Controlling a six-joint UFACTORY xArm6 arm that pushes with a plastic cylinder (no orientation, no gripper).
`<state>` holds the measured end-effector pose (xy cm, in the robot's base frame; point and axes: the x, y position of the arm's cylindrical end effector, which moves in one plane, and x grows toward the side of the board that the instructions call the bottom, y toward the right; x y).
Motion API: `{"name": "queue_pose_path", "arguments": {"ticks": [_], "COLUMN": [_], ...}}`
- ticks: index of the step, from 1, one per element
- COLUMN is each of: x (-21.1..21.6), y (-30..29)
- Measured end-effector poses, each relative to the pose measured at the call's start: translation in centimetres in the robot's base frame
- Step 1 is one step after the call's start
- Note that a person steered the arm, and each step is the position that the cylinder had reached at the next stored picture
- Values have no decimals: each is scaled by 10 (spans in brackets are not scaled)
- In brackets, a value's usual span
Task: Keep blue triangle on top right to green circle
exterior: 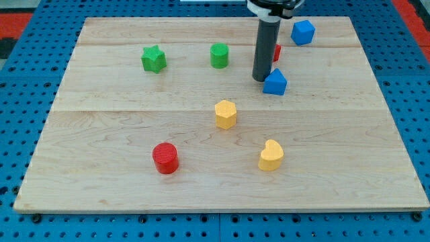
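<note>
Red cylinder (164, 158) nearest. Blue triangle (275, 82): light, rigid, slides easily; my tip (261, 79) touching its left face. Push there, no grasp. Green circle (220, 56) far-middle.

My tip (261, 79) touches the blue plastic triangle (275, 83) on its left; open wooden surface (336, 134) lies rightward, while a red block (276, 52), half hidden, crowds behind the rod.

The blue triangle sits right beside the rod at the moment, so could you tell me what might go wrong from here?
1. My tip touches the blue triangle's left side, low on the green circle's right; pushing from there would probably send it farther right, not up.
2. A red block sits half hidden behind the rod and could get bumped.
3. The blue cube occupies the top right and could block the path.
</note>
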<state>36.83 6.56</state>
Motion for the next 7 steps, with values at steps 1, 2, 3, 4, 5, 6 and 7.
{"name": "queue_pose_path", "arguments": {"ticks": [1, 2, 3, 4, 5, 6, 7], "x": [26, 59, -8, -60, 8, 32, 8], "y": [-12, 33, 79, 114, 137, 101, 64]}}
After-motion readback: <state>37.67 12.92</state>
